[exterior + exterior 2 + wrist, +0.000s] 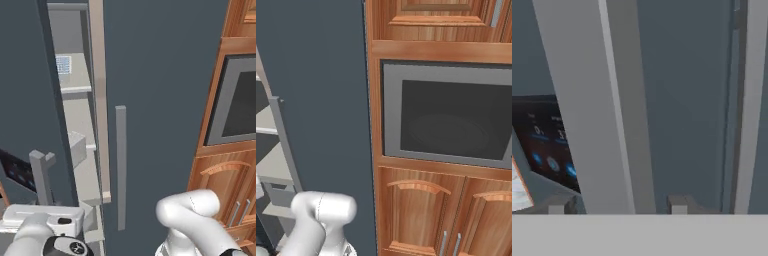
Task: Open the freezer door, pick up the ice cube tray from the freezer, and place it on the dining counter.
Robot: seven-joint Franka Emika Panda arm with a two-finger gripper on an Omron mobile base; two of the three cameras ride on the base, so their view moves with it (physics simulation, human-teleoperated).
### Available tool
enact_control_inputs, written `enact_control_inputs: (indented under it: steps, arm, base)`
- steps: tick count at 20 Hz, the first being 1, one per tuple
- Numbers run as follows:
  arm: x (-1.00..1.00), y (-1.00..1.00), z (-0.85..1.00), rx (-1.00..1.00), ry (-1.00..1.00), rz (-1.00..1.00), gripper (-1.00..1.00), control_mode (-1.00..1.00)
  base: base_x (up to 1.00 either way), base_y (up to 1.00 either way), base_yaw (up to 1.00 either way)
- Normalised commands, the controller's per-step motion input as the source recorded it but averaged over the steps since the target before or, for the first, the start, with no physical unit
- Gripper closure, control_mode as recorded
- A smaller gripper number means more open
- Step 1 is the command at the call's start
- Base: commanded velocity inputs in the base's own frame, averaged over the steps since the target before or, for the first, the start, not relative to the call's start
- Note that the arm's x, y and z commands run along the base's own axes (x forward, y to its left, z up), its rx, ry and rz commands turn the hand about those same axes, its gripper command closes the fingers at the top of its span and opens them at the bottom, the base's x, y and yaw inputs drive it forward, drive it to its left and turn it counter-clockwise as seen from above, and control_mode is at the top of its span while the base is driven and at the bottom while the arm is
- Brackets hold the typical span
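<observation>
Warm wooden cabinets (421, 215) with grey bar pulls surround a built-in grey-framed oven (448, 117) with dark glass.

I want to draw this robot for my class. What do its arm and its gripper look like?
Draw the arm as fat, smooth, glossy white tubes with rounded elbows. Where it joins the hand there is a dark ring joint with a small round logo. The hand is a boxy white block with a dark oval spot on it. The gripper has two small, square, grey finger tips. No cables show.
</observation>
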Motion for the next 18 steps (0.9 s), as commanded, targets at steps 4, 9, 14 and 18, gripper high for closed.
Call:
enact_control_inputs:
  steps: [4, 9, 14, 18]
  arm:
    - [-0.89, 0.54, -0.06, 0.00, 0.11, 0.00, 1.00, -1.00]
    - [-0.63, 0.44, -0.03, 0.00, 0.10, 0.00, 1.00, -1.00]
    - [0.00, 0.00, 0.00, 0.00, 0.00, 0.00, 1.00, -1.00]
    - [0.00, 0.00, 0.00, 0.00, 0.00, 0.00, 1.00, -1.00]
  base:
    - [0.00, 0.00, 0.00]
    - [0.00, 0.00, 0.00]
    - [0.00, 0.00, 0.00]
    - [0.00, 0.00, 0.00]
